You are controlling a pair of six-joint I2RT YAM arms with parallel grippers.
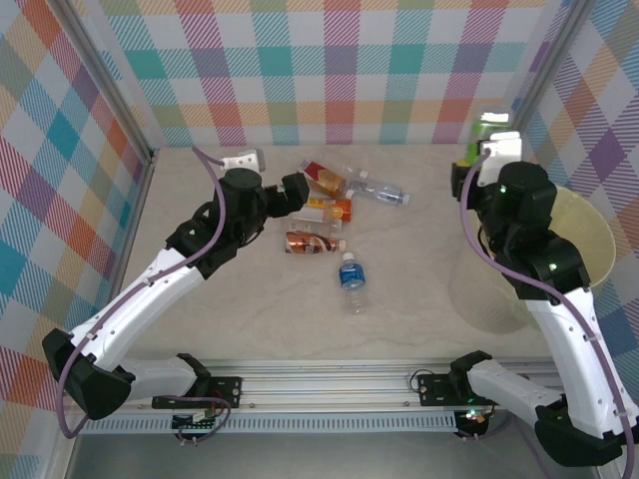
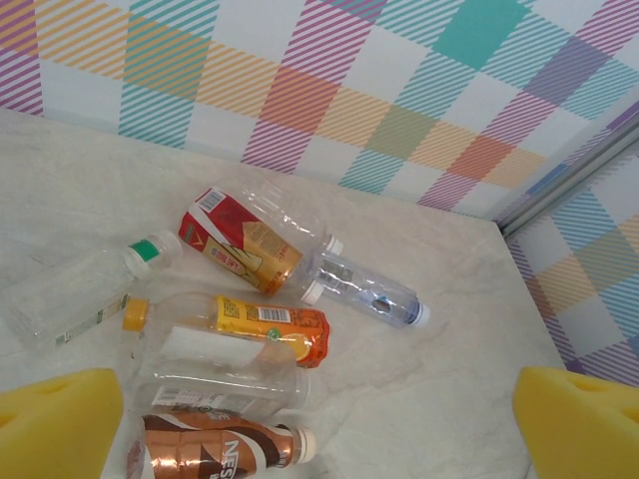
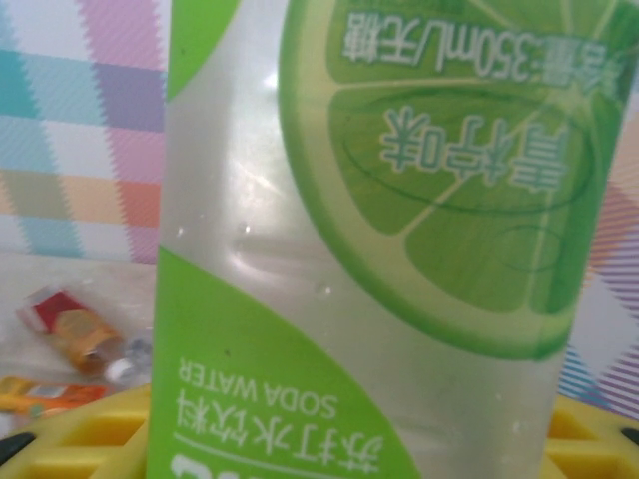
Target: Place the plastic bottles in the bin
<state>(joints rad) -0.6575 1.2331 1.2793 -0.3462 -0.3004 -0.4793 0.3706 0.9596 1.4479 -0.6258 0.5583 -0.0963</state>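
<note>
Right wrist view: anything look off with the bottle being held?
The green-label soda bottle in the right gripper shows its print upside down while the table lies level below, so it seems held inverted. No spill or damage shows.

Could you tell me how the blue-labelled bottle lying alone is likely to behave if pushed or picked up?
The blue-labelled bottle lies on its side on the smooth table, so a sideways nudge would probably roll it. Its body looks clear and empty, so it is likely light, and thin walls may dent under firm jaws.
</note>
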